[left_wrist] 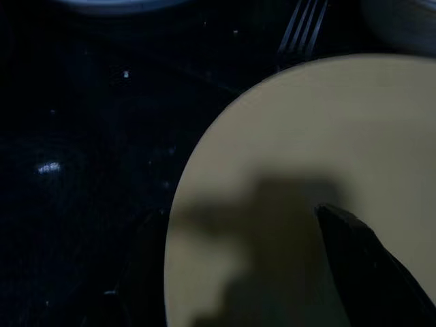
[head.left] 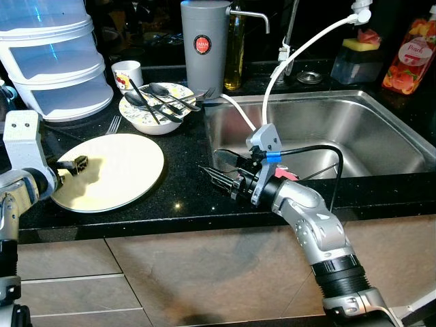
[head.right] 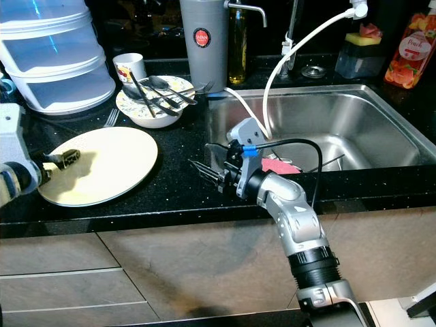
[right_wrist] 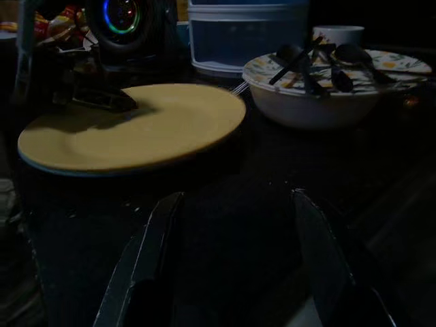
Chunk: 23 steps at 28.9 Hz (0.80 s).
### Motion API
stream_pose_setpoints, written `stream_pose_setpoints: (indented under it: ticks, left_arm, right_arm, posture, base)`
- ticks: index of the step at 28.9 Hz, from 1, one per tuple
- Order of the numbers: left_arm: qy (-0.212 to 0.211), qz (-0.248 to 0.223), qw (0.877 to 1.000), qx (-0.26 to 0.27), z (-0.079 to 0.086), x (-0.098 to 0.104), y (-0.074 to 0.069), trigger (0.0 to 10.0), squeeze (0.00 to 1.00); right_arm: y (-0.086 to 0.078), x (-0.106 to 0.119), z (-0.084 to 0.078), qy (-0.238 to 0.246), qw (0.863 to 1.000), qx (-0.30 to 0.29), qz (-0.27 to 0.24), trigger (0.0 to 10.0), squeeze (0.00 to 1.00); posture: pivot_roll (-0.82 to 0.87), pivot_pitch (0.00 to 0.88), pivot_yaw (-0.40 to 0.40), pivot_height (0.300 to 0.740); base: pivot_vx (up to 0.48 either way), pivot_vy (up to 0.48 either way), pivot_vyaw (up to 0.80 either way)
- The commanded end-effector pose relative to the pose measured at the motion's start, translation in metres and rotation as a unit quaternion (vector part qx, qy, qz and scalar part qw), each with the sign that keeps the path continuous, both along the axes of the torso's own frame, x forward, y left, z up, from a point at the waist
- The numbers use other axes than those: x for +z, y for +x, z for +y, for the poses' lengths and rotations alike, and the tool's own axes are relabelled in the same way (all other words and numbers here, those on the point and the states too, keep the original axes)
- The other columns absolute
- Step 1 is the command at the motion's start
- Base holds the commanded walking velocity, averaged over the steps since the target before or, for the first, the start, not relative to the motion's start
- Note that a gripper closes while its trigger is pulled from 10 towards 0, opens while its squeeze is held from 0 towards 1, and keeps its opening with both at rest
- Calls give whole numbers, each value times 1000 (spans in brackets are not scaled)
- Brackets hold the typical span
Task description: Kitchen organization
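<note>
A round cream plate [head.left: 116,170] lies flat on the black counter [head.left: 184,191], left of the sink. My left gripper [head.left: 73,163] is at the plate's left edge and open: one finger [left_wrist: 361,272] hangs over the plate and the other, dim, is off its rim. Between plate and sink, my right gripper [head.left: 212,163] hovers low over the counter. It is open and empty, its two fingers [right_wrist: 153,252] pointing toward the plate [right_wrist: 136,126]. Behind the plate sits a patterned bowl [head.left: 158,107] holding several dark spoons.
A fork [head.left: 114,124] lies beside the bowl, with a mug [head.left: 127,73] behind. Stacked plastic containers [head.left: 54,61] stand back left, a grey flask [head.left: 204,48] and an oil bottle [head.left: 235,54] behind the bowl. The steel sink [head.left: 381,129] is on the right, with a white hose [head.left: 286,61] above it.
</note>
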<state>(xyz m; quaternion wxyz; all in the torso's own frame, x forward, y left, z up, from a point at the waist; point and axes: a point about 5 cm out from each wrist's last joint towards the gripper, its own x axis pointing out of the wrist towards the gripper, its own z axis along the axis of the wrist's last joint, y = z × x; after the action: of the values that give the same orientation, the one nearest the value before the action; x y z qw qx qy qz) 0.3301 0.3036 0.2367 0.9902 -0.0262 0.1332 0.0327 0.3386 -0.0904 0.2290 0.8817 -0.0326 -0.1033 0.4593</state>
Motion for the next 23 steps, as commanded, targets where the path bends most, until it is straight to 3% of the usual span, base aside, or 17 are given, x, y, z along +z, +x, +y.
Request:
stream_pose_setpoints:
  ticks: [1, 5, 6, 8, 9, 16, 23]
  left_arm:
    - [1, 32, 999, 25, 11, -10, -5, 10000, 0]
    - [-19, 65, 997, 35, 15, -20, -8, 10000, 0]
    - [-24, 68, 997, 37, 16, -22, -9, 7373, 0]
    - [-29, 71, 996, 40, 17, -25, -10, 7373, 0]
    - [-32, 77, 996, 40, 17, -27, -11, 0, 0]
    - [-43, 101, 994, 24, 12, -42, -13, 0, 0]
    - [-46, 120, 991, -29, -3, -49, -16, 0, 0]
  right_arm:
    - [-4, -1, 3, -1, 1000, 15, 4, 10000, 0]
    - [-5, -1, 3, -3, 1000, 16, 3, 10000, 0]
    - [-5, -1, 3, -3, 1000, 16, 2, 10000, 0]
    - [-5, -1, 3, -4, 1000, 17, 2, 10000, 0]
    - [-5, -1, 3, -4, 1000, 18, 2, 10000, 0]
    - [-5, -1, 4, -3, 1000, 21, 4, 10000, 0]
    - [-5, -1, 4, -3, 1000, 23, 6, 10000, 0]
  posture:
    - [49, 107, 51, 740]
    - [48, 113, 53, 740]
    - [47, 114, 52, 740]
    - [47, 114, 52, 740]
    - [47, 117, 51, 740]
    - [46, 120, 52, 740]
    - [43, 127, 50, 740]
  base:
    - [0, 0, 0]
    - [0, 0, 0]
    - [0, 0, 0]
    - [0, 0, 0]
    - [0, 0, 0]
    - [0, 0, 0]
    - [0, 0, 0]
